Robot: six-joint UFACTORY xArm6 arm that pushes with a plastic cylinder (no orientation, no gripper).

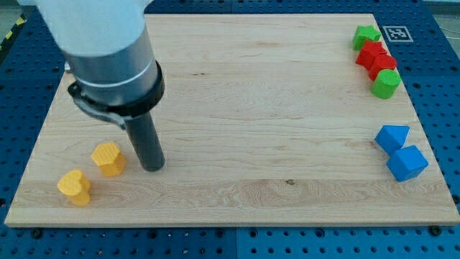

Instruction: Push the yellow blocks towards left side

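Progress: you have both yellow blocks [108,158] [75,187] far left — nearly done | my tip [153,168] just right of them | claw: none fitted — state not tellable

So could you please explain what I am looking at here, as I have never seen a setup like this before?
This is one camera picture of a wooden board on a blue perforated table. The big grey and white cylinder at the view's upper left is the end of a robot arm. It has no gripper, only a dark rod; it holds nothing and just pushes blocks by sliding. My tip rests just right of the two yellow blocks near the lower left. At the upper right sit a green star, red blocks and a green block. Below them lie two blue blocks.
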